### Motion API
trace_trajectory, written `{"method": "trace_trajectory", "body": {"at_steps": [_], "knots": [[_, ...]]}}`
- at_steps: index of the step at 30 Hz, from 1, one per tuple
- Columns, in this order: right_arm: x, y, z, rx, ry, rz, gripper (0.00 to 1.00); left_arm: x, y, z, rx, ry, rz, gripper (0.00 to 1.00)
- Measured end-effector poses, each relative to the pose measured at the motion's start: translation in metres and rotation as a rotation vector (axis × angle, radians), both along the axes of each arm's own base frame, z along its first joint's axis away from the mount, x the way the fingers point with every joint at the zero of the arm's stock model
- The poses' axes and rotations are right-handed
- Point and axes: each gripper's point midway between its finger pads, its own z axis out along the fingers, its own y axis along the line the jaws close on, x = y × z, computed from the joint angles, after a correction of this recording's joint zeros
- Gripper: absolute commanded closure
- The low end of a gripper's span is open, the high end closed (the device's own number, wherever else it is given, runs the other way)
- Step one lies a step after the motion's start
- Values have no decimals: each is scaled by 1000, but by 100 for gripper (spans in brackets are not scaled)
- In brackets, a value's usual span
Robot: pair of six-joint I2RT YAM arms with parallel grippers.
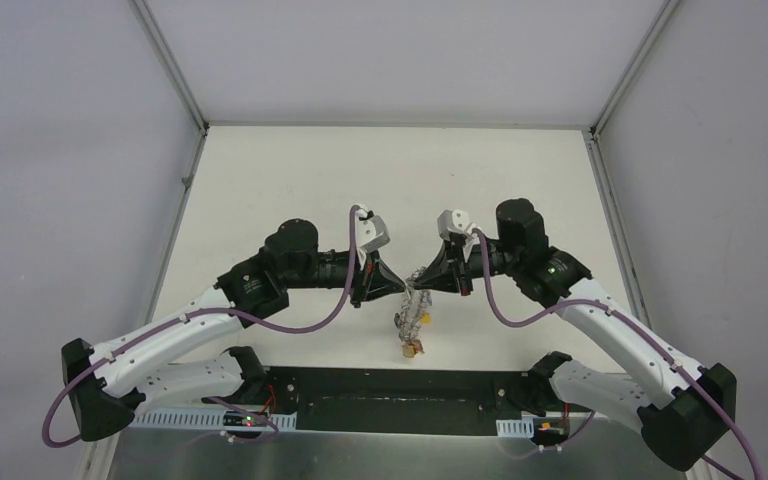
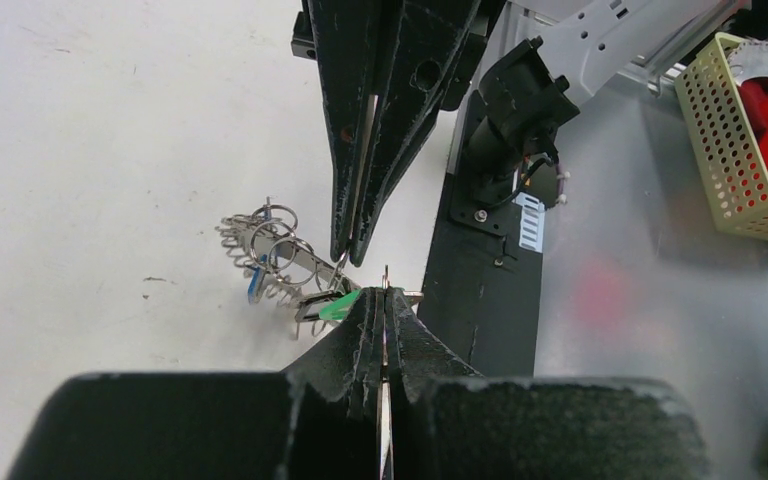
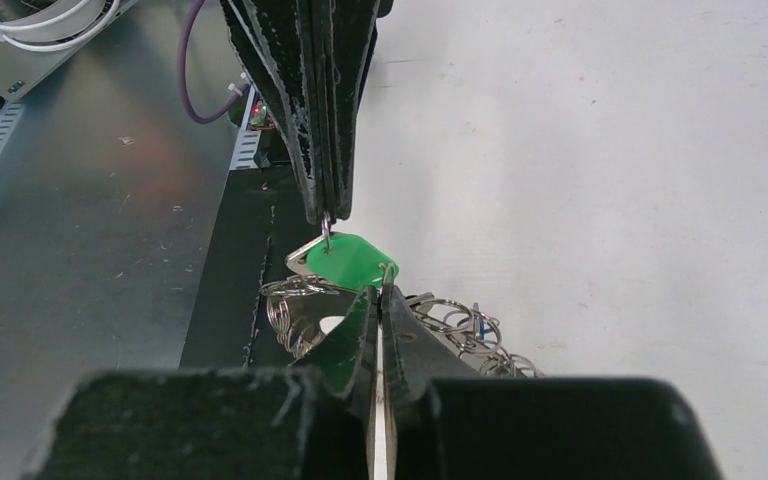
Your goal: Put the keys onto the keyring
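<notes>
So that loop can feed onto ring, the left tool (image 2: 385, 300) and right tool (image 3: 380, 295) meet tip to tip. The left is pinched shut on the wire loop of the small metal key with a bright green plastic tag (image 3: 350, 262). The right is clamped, seemingly, at the green tag's edge, the large silvery chain-like keyring (image 2: 275, 245) trailing below, a blue plastic tag (image 2: 253, 287) among its coils. Behind the tips runs a black base plate (image 2: 490, 290); beyond, white counter (image 3: 610, 150) gives room.

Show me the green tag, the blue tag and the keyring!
green tag (image 3: 348, 262): right wrist view, middle of its flat face.
blue tag (image 2: 253, 287): left wrist view, its thin visible edge.
keyring (image 1: 414, 310): top view, middle of the silvery bunch.
</notes>
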Motion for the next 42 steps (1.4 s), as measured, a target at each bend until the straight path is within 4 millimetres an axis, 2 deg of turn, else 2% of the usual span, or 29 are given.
{"method": "trace_trajectory", "body": {"at_steps": [6,23,33,37,40,42], "knots": [[-4,1,-4,-7,4,11,100,4,-1,-4,10,36,28,100],[-6,2,1,11,-33,20,100,15,2,-25,82,101,112,100],[-4,3,3,24,-54,13,100,19,4,-27,90,109,140,99],[-6,3,2,30,-55,14,100,19,5,-28,94,98,137,68],[-7,3,3,35,-55,16,100,19,6,-28,98,82,135,57],[-8,3,4,42,-58,15,100,18,8,-26,97,59,130,55]]}}
